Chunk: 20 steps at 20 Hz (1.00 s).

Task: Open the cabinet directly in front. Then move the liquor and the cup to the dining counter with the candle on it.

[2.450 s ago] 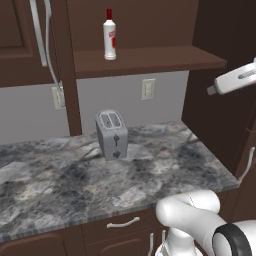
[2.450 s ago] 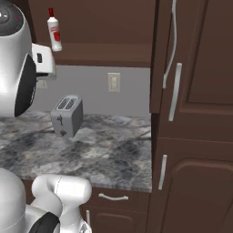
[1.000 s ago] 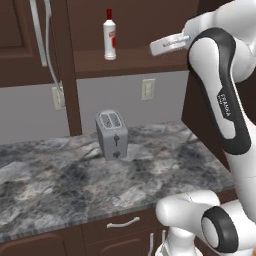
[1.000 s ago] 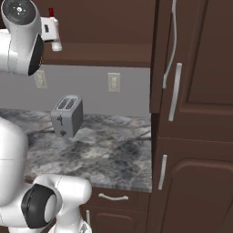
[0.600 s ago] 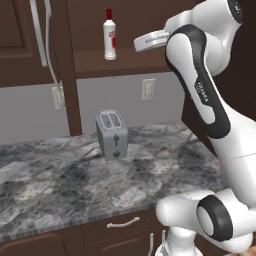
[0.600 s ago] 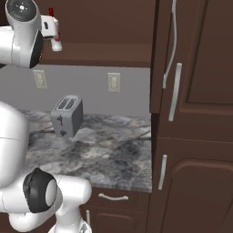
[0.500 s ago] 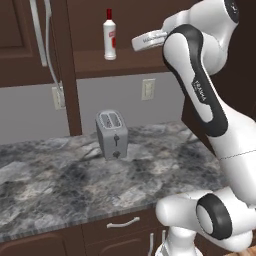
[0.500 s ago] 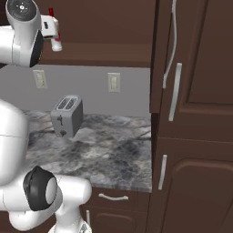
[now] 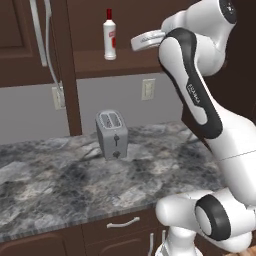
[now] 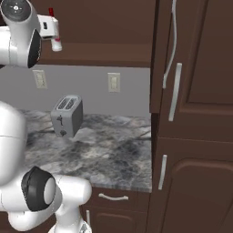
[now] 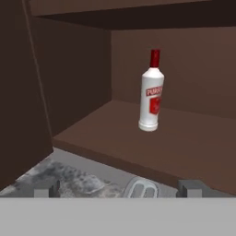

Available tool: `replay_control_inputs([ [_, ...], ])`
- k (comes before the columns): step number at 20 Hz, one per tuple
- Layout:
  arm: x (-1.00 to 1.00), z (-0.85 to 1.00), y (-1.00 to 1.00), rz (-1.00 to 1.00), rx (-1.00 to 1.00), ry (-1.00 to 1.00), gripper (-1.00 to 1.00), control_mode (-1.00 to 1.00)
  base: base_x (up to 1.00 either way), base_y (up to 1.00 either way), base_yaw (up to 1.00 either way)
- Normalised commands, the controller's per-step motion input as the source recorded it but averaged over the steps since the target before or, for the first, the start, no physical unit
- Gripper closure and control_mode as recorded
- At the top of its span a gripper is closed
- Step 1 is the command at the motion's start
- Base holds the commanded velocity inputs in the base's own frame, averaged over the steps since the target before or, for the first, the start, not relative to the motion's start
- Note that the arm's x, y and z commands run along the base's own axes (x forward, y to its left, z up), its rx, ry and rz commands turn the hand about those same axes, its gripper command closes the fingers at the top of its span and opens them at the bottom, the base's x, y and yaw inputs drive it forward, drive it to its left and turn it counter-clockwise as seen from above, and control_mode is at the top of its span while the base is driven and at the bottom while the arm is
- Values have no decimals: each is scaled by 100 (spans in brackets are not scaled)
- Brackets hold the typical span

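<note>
Upright, liquor [image 11: 151, 92] on cabinet [image 11: 184, 147] shelf

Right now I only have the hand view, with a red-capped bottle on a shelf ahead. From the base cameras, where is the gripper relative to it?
Observer: In the left base view the gripper hangs to the right of the liquor, about level with the bottle's body, with a clear gap between them.
Operator: What is under that shelf?
Observer: A toaster stands upright on the marbled counter, roughly below the bottle.
Operator: Anything at the counter's right end?
Observer: The right base view shows a tall dark cabinet there, with its doors shut.
</note>
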Motion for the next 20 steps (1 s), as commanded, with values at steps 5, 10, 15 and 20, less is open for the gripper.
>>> replay_control_inputs([
  [5, 8, -4, 8, -16, 0, 0, -100, -100, 0, 0, 0],
  [10, 26, 0, 20, -6, 0, 0, -100, -100, 0, 0, 0],
  [15, 33, 0, 15, -2, 0, 0, -100, -100, 0, 0, 0],
  [20, 54, 0, 0, 0, 0, 1, -100, -100, 0, 0, 0],
])
